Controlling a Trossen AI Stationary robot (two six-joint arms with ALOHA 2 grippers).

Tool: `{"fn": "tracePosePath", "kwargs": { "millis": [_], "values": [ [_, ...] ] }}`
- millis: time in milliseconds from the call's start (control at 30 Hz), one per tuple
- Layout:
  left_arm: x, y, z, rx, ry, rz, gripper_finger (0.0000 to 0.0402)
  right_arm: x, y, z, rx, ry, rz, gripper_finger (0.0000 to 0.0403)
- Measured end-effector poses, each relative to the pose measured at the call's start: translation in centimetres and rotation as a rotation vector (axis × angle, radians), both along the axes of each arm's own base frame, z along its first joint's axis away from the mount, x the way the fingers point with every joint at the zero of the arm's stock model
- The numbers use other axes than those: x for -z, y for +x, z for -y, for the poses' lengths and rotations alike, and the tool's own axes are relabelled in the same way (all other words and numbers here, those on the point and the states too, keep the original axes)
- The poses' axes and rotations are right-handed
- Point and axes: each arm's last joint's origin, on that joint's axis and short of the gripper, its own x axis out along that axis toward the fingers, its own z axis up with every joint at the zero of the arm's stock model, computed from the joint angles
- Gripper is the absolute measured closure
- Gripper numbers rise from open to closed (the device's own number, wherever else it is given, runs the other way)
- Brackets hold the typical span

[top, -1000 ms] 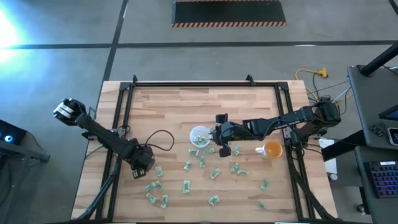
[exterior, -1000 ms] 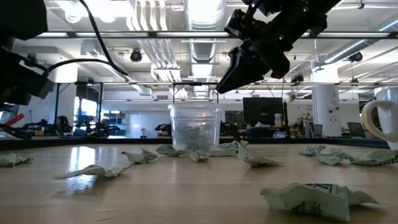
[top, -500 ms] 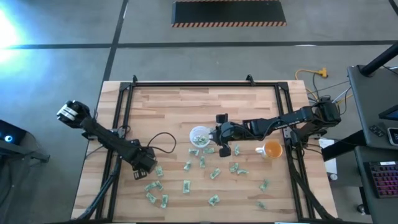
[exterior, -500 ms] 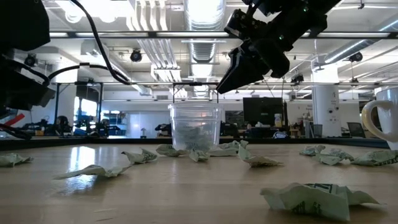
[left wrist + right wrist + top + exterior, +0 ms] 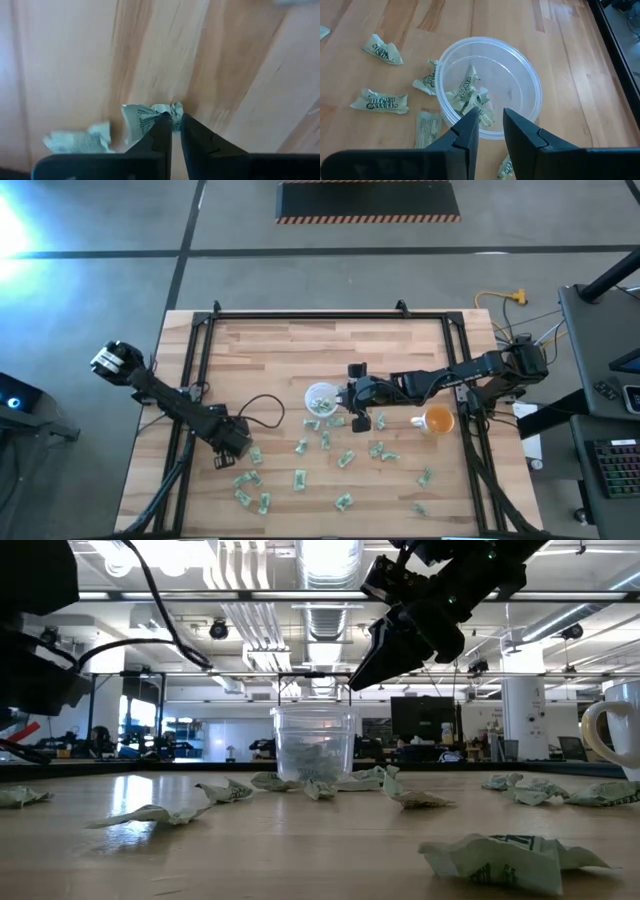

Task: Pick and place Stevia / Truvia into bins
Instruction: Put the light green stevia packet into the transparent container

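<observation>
Fingers pinch packet — left wrist view only

Grey concrete floor with dark seams; hazard-striped mat; desk with keyboard. Beyond: ceiling ducts, strip lights, white column.

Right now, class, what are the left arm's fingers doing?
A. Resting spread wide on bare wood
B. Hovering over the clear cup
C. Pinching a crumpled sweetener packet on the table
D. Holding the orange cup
C: in the left wrist view the left gripper has its fingers nearly together on a crumpled packet lying on the wooden table.
</observation>
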Motion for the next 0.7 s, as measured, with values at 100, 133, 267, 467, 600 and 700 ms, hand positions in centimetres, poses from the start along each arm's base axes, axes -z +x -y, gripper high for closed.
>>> {"fn": "tracePosePath", "kwargs": {
  "millis": [100,133,267,467,600,700],
  "values": [
    [-0.8,0.7,0.2,0.067,0.02,0.055,0.0387,0.0,0.0,0.0,0.003,0.003,0.0,0.0321],
    [-1.2,1.1,0.3,0.095,0.029,0.078,0.0387,0.0,0.0,0.0,0.008,0.009,0.001,0.0322],
    [-2.9,2.5,0.7,0.208,0.101,0.189,0.0387,0.0,0.0,0.0,0.032,0.023,0.006,0.0328],
    [-6.0,4.7,0.6,0.384,0.328,0.361,0.0386,-0.5,0.2,0.0,0.036,0.024,0.018,0.0334],
    [-7.7,6.1,0.2,0.47,0.487,0.448,0.0386,-1.8,0.4,0.0,0.045,0.035,0.063,0.0335],
    [-8.4,7.3,-0.2,0.542,0.562,0.508,0.0386,-2.8,0.2,0.0,0.055,0.049,0.067,0.0332]
  ]
}}
